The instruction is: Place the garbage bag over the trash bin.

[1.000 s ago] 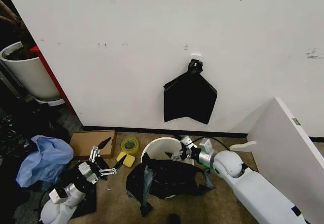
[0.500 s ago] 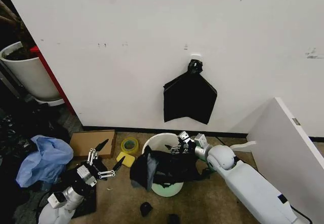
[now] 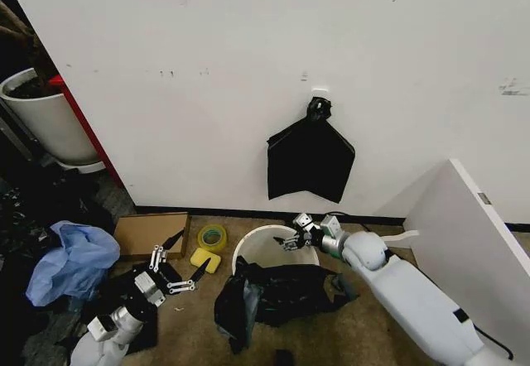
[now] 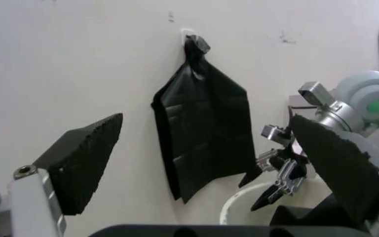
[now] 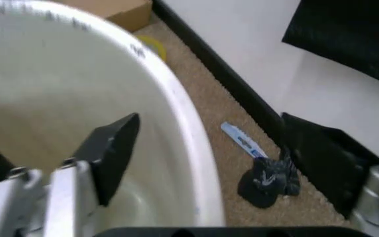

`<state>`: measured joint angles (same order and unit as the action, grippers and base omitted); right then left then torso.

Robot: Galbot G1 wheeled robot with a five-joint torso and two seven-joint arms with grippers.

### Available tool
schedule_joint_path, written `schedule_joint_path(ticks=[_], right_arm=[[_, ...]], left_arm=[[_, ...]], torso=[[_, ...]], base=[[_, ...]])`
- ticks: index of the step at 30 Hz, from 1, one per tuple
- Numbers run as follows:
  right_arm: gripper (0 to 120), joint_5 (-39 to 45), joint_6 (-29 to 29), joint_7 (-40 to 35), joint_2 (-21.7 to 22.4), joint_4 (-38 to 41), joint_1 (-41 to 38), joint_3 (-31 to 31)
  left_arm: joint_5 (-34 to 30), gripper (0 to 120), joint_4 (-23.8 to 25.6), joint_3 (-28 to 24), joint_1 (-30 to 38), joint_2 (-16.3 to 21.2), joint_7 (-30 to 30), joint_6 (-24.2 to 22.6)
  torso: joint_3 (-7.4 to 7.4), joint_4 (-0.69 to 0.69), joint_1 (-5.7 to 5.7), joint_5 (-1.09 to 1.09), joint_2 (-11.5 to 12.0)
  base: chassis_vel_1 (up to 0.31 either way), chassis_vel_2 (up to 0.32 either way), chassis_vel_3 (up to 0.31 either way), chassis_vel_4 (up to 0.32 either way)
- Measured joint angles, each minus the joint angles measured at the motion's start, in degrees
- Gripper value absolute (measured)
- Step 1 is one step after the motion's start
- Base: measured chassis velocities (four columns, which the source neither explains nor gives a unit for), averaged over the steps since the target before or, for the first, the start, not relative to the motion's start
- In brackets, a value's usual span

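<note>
The trash bin point(image 3: 248, 246) is a round white bucket on the floor by the wall, its mouth bare. The garbage bag point(image 3: 286, 293) lies crumpled and glossy black draped over the bin's near rim. My right gripper point(image 3: 291, 241) hangs open at the bin's far right rim. In the right wrist view the right gripper point(image 5: 209, 121) straddles the bin's rim point(image 5: 189, 133), one finger inside and one outside, holding nothing. My left gripper point(image 3: 180, 260) is open, low at the left, apart from both. In the left wrist view the left gripper point(image 4: 206, 120) frames the distant right gripper point(image 4: 278, 173).
A flat black bag point(image 3: 310, 159) hangs from a wall hook above the bin. A yellow tape roll point(image 3: 212, 238), a cardboard piece point(image 3: 149, 232) and a blue bag point(image 3: 74, 258) lie at the left. A white planter point(image 3: 45, 117) stands far left, a white panel point(image 3: 472, 242) at the right.
The garbage bag still hangs over the bin's front rim. My right gripper has shifted toward the wall, over the far rim. The left gripper has edged slightly right.
</note>
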<state>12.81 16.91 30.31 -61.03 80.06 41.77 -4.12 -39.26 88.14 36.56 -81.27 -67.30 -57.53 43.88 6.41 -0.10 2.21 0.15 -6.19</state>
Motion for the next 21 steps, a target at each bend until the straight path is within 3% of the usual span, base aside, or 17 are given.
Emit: schedule_joint_path(ticks=[6, 11, 17, 21], right_arm=[[60, -3.62, -1.81, 3.37, -0.22, -2.63, -1.26, -0.50], [37, -10.00, -5.19, 5.31, -0.91, -5.55, -1.81, -0.62], [23, -8.27, -5.12, 4.81, 0.80, -2.67, -0.20, -0.47], [15, -2.57, -1.67, -0.62, 2.93, 1.15, 2.11, -0.82]], left_arm=[[0.52, 100, -0.56, 0.23, -0.03, -0.40, 0.03, 0.46], [1.94, 100, -1.09, -0.01, 0.08, -1.27, 0.64, 0.66], [2.38, 100, -1.09, -0.11, 0.06, -1.57, 1.35, 0.75], [2.66, 100, -1.06, -0.14, 0.08, -1.69, 2.13, 0.80]], torso=[[-0.01, -0.01, 0.00, 0.00, 0.00], [-0.01, -0.01, 0.00, 0.00, 0.00], [-0.01, 0.00, 0.00, 0.00, -0.01], [-0.01, -0.01, 0.00, 0.00, -0.01]], base=[[0.000, 0.000, 0.000, 0.000], [0.000, 0.000, 0.000, 0.000], [0.000, 0.000, 0.000, 0.000], [0.000, 0.000, 0.000, 0.000]])
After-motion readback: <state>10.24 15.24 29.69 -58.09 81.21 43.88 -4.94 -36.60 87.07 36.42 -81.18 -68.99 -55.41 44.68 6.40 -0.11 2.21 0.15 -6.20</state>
